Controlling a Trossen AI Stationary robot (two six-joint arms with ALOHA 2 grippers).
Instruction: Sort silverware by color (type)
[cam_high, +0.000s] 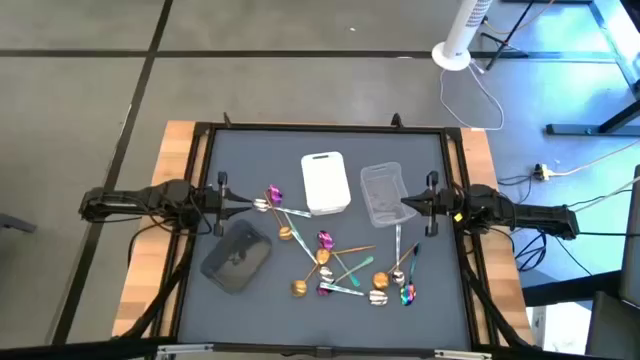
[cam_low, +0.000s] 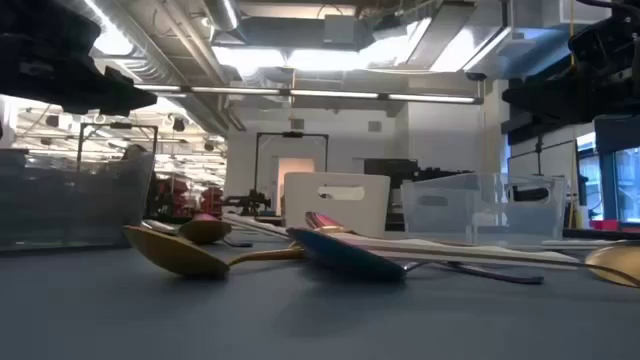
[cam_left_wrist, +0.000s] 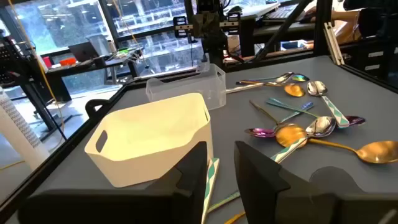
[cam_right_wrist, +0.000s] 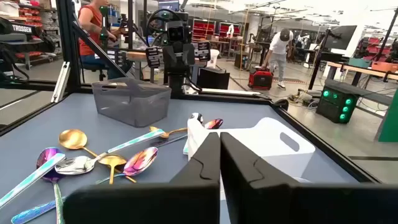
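Note:
The silverware lies loose on the dark grey mat: gold spoons (cam_high: 299, 287), silver ones (cam_high: 378, 296) and iridescent purple-teal ones (cam_high: 324, 240), mostly in the near middle, some crossing one another. My left gripper (cam_high: 225, 203) hovers at the left of the mat, open and empty; in its wrist view (cam_left_wrist: 221, 168) a teal handle (cam_left_wrist: 212, 177) lies on the mat below the fingers. My right gripper (cam_high: 412, 207) is shut and empty at the right, by the clear tray (cam_high: 381, 193); it also shows in its wrist view (cam_right_wrist: 219, 152).
A white tray (cam_high: 325, 182) stands at the far middle beside the clear tray, and a dark grey tray (cam_high: 238, 256) stands at the near left. The mat's raised black frame (cam_high: 330, 128) and wooden table edges surround it. People work in the room beyond.

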